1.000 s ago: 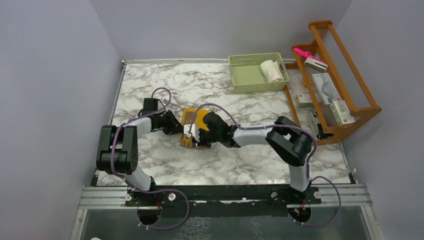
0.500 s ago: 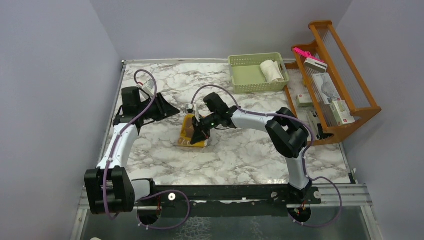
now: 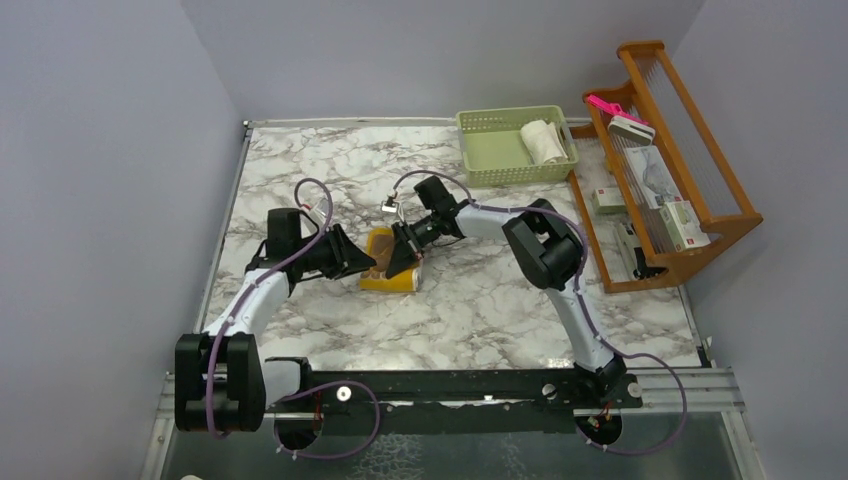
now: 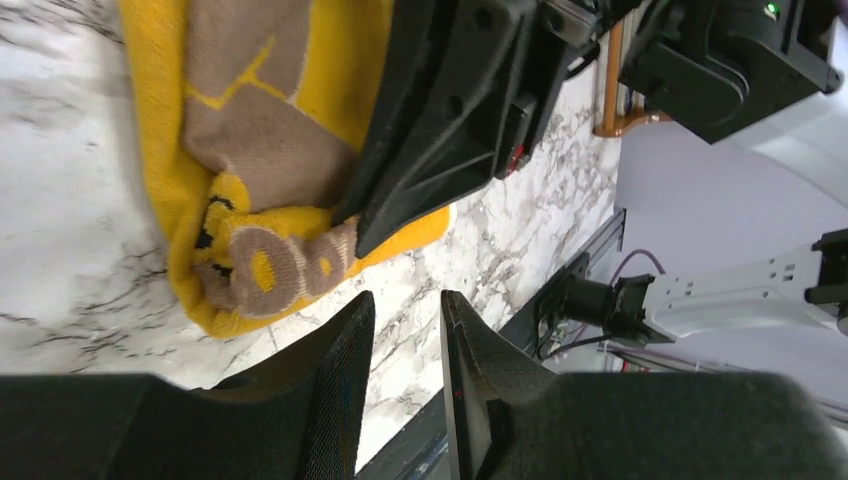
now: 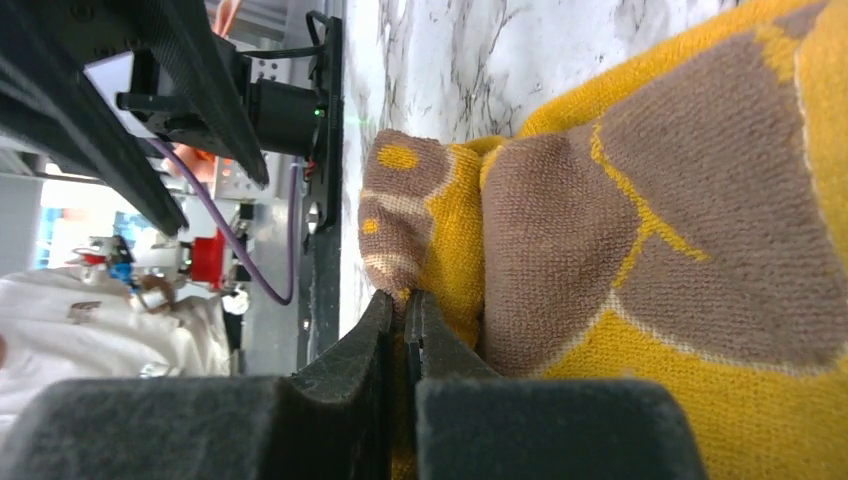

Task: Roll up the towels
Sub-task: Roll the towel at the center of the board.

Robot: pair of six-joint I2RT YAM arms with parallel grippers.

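Observation:
The mustard-yellow towel with the brown bear print lies partly folded or rolled on the marble table, left of centre. My right gripper is shut on a fold of it; in the right wrist view yellow cloth is pinched between the jaws. My left gripper is just left of the towel, slightly open and empty; in the left wrist view only marble shows between the fingers, with the towel and the right gripper's fingers ahead. The cream-white towel lies rolled in the basket.
The pale green basket stands at the back right of the table. A wooden rack with boxes and a pink-handled brush stands along the right edge. Purple cables loop off both arms.
My left gripper lifted away to the back left, then came back to the towel's left edge. My right gripper stayed on the towel while its wrist swung farther back.

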